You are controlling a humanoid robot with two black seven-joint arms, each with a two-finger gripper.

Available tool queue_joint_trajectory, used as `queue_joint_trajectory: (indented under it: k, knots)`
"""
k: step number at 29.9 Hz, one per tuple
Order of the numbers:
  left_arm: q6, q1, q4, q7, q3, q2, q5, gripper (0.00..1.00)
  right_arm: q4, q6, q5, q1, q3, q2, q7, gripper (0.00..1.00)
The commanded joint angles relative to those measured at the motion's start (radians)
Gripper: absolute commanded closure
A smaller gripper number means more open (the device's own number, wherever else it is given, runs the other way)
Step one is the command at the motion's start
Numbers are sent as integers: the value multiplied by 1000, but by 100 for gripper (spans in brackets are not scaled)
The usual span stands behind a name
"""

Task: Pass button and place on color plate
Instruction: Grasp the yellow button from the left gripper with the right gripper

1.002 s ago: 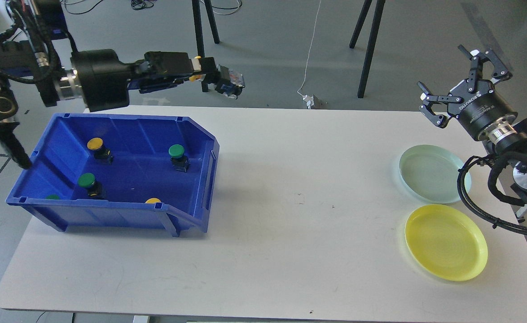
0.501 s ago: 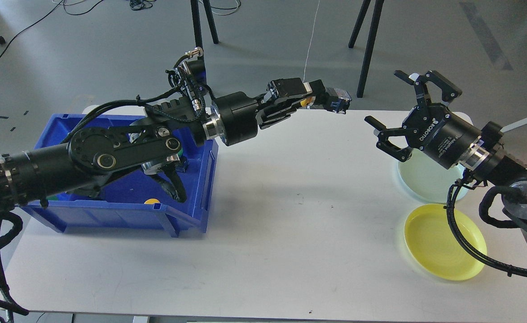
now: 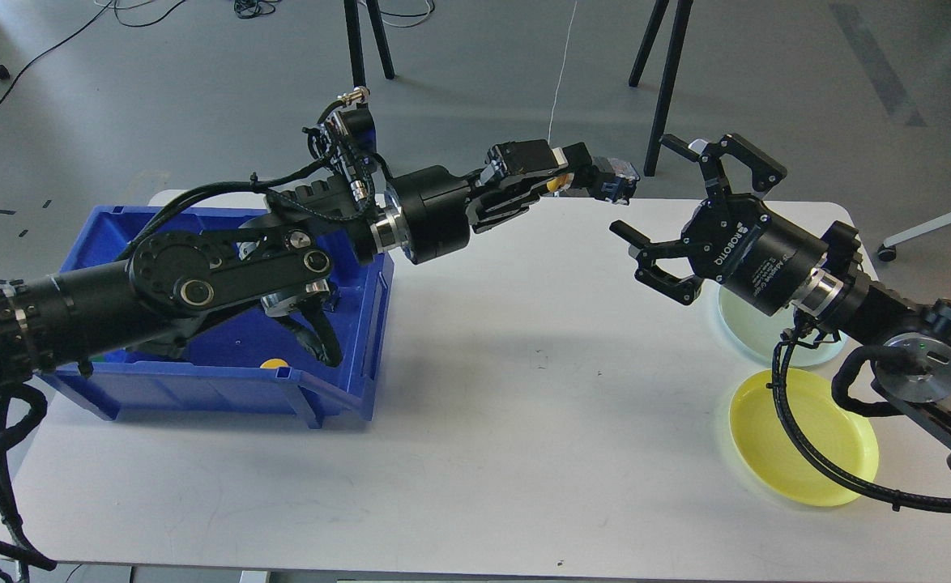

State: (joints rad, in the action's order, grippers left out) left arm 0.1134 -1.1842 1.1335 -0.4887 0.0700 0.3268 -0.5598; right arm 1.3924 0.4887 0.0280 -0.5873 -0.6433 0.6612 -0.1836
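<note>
Table: the white rectangular tabletop [image 3: 475, 421] carries everything; nothing lies on its middle.
Bin: the blue plastic open-front bin [image 3: 338, 380] sits at my left, with one yellow cap showing at its front edge; my left arm hides most of the inside.
Plates: the yellow round plastic plate [image 3: 767, 461] and the pale green round plate [image 3: 739, 328] at my right are bare where I can see them, though my right arm covers part of each.
Progress: the pick is done, I judge; the handover and the placing on the yellow plate are left.
Left gripper [image 3: 585, 176]: my jaws are clamped on the yellow-capped push button with black and blue body [image 3: 605, 178], held in the air above the table's far edge.
Button axis: its long axis runs roughly level, left to right; the blue body end points at my right gripper, the yellow cap sits back between my fingers.
Right gripper [image 3: 660, 212]: jaws spread wide, empty, near the button but not touching.
</note>
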Motion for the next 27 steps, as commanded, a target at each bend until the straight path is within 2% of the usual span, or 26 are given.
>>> queue_joint_trajectory:
  k: [1,7,10,12,15,20,23,27]
  knots:
    - [2,0,0,0,2,0,0,91,-1,0,0,-3,1,-17,-2,1]
    - [0,0,0,0,2,0,0,91,-3,0,1,-3,2,-34,-5,2]
    - [0,0,2,0,2,0,0,91,-1,0,1,-5,2,-35,-7,7]
    - [0,0,2,0,2,0,0,91,-3,0,1,-5,2,-38,-7,17]
    - [0,0,2,0,2,-2,0,91,-4,0,3,-8,2,-40,-7,38]
    - [2,0,2,0,2,-2,-2,91,-3,0,10,-8,2,-40,-7,64]
    - [2,0,3,0,2,-2,-3,91,-6,0,35,-8,2,-43,-7,90]
    - [2,0,5,0,2,0,-5,91,-4,0,36,-6,2,-48,-7,99]
